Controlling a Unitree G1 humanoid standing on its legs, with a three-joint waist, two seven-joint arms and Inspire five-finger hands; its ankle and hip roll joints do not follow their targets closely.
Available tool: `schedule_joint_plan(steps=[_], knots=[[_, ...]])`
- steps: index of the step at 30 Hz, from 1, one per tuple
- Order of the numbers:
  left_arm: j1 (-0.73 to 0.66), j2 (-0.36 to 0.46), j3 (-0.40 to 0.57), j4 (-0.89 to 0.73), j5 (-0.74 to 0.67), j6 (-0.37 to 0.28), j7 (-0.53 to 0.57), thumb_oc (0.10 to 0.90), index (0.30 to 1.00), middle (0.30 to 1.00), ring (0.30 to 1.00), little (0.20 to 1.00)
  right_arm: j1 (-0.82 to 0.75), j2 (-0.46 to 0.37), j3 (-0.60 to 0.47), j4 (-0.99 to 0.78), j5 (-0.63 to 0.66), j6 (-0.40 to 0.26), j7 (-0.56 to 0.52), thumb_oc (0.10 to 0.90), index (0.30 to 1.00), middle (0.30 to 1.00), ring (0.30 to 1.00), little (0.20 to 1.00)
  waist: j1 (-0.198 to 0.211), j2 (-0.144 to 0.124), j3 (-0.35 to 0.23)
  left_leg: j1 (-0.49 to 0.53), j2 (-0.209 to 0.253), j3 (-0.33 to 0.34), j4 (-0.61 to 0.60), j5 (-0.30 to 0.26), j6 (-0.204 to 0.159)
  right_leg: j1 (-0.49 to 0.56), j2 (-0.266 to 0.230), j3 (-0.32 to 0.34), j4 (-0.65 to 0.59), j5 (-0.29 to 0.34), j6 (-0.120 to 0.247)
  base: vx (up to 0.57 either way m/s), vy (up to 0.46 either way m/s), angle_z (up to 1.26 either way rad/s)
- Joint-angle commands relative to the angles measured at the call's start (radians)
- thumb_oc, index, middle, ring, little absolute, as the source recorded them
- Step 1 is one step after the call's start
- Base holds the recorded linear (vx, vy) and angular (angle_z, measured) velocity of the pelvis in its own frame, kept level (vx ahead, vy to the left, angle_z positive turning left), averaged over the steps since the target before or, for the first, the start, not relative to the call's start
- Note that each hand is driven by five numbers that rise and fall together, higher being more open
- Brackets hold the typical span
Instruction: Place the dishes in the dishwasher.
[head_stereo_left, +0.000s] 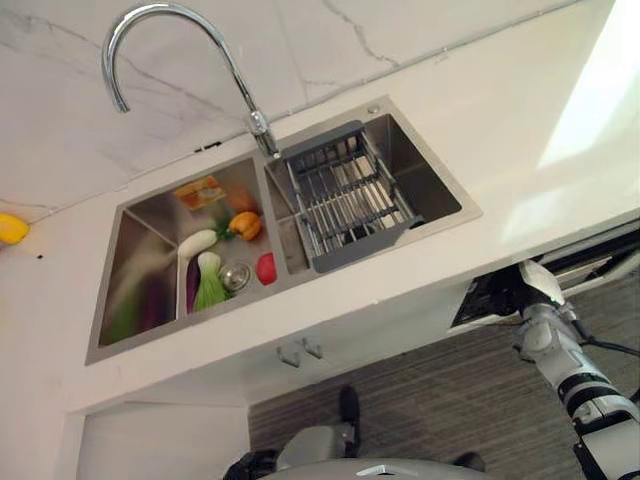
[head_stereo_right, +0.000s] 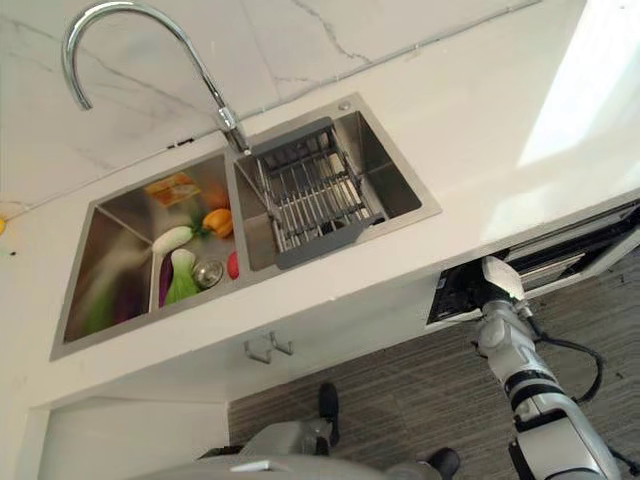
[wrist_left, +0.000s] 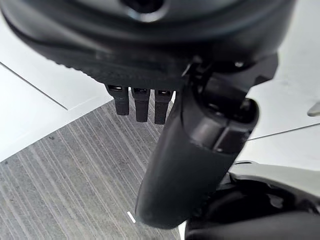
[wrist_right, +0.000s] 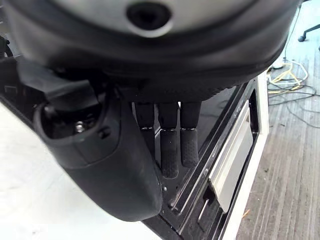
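A white counter (head_stereo_left: 500, 130) holds a double steel sink (head_stereo_left: 112, 300) under a curved tap (head_stereo_left: 150, 30); its right basin carries a grey dish rack (head_stereo_left: 345, 195), its left basin toy vegetables (head_stereo_left: 215, 265). Below the counter's right end the dishwasher (head_stereo_right: 560, 262) stands slightly open. The right hand (wrist_right: 170, 140) reaches into that gap with curled fingers holding nothing, and the left hand (wrist_left: 142, 102) hangs relaxed over the striped floor (wrist_left: 65, 185).

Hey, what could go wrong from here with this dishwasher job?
The right hand has curled fingers at the edge of the barely open dishwasher door; they could slip off or get pinched. The sink holds vegetables, which might get grabbed instead of dishes. The left hand hangs over the floor.
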Motion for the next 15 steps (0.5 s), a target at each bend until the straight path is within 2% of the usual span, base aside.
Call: schedule_joint_plan(steps=[1, 7, 12, 15], knots=[[-0.055, 0.011, -0.034, 0.042, -0.014, -0.002, 0.022, 0.8, 0.9, 0.9, 0.9, 0.9, -0.021, 0.031, -0.017, -0.066, -0.024, -0.084, -0.033, 0.8, 0.9, 0.9, 0.9, 0.9, 0.028, -0.018, -0.025, 0.02, 0.045, 0.061, 0.012, -0.068, -0.079, 0.028, -0.001, 0.061, 0.028, -0.148, -0.024, 0.0, -0.066, -0.03], [-0.102, -0.006, 0.045, 0.125, 0.016, -0.006, 0.061, 0.8, 0.9, 0.9, 0.9, 0.9, 0.238, 0.212, 0.02, 0.124, -0.008, -0.083, 0.06, 0.8, 0.9, 0.9, 0.9, 0.9, -0.039, -0.09, -0.022, 0.086, 0.076, 0.124, 0.017, -0.098, -0.066, 0.027, 0.026, 0.147, 0.027, -0.159, -0.035, 0.0, -0.092, -0.34], [-0.128, -0.022, 0.098, 0.16, -0.062, -0.007, 0.058, 0.8, 0.9, 0.9, 0.9, 0.9, 0.391, 0.288, -0.037, 0.293, 0.055, -0.05, 0.11, 0.8, 0.9, 0.9, 0.9, 0.9, -0.093, -0.124, -0.028, 0.16, 0.096, 0.189, 0.02, -0.119, -0.065, 0.028, 0.046, 0.232, 0.033, -0.168, -0.039, 0.0, -0.052, -0.57], [-0.133, -0.02, 0.093, 0.082, -0.142, -0.021, 0.044, 0.8, 0.9, 0.9, 0.9, 0.9, 0.445, 0.299, -0.051, 0.31, 0.08, -0.039, 0.132, 0.8, 0.9, 0.9, 0.9, 0.9, -0.108, -0.136, -0.043, 0.211, 0.109, 0.221, 0.021, -0.132, -0.066, 0.041, 0.058, 0.27, 0.033, -0.173, -0.041, 0.02, -0.032, -0.85]])
